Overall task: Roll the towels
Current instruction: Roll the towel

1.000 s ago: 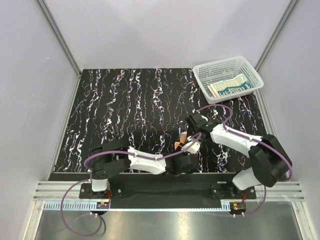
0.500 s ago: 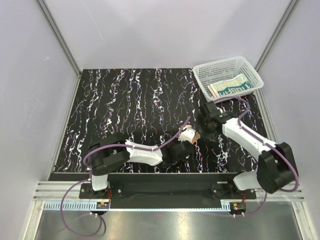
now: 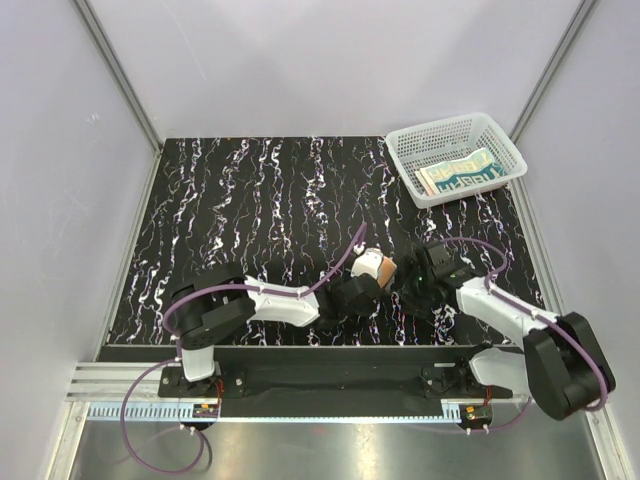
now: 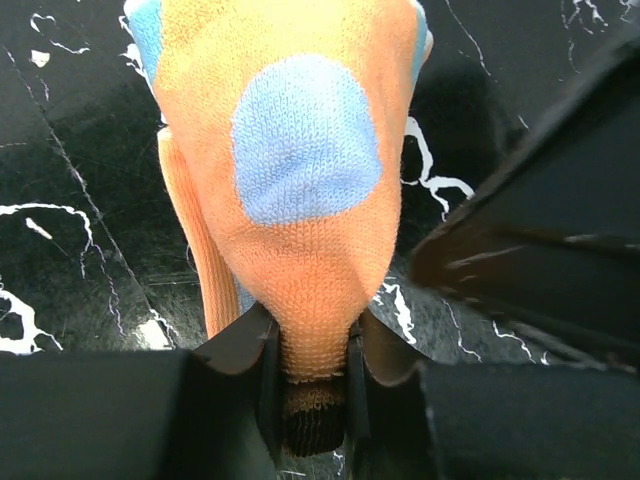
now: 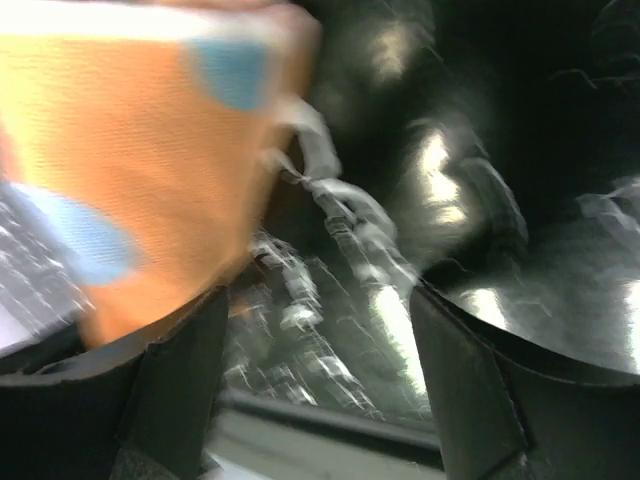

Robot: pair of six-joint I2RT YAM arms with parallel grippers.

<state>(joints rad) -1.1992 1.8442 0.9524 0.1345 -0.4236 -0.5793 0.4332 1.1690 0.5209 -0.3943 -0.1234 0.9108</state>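
Two towels make up the job, and neither looks finished. The orange towel [image 4: 300,150], a soft knit bundle with blue patches, bulges ahead of the left gripper [image 4: 312,372], which pinches its lower end narrowly; it looks bunched more than neatly rolled. Just beside it the right gripper [image 5: 315,400] stands wide open, holding nothing. Well beyond that gripper, the cream lettered towel [image 3: 462,172] lies flat in a white mesh basket [image 3: 455,125], seemingly folded, not rolled.

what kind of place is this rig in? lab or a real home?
Most likely a lab test cell, not a home: plain white walls on metal frame posts, a left arm and right arm bolted to a rail, a black marbled table.
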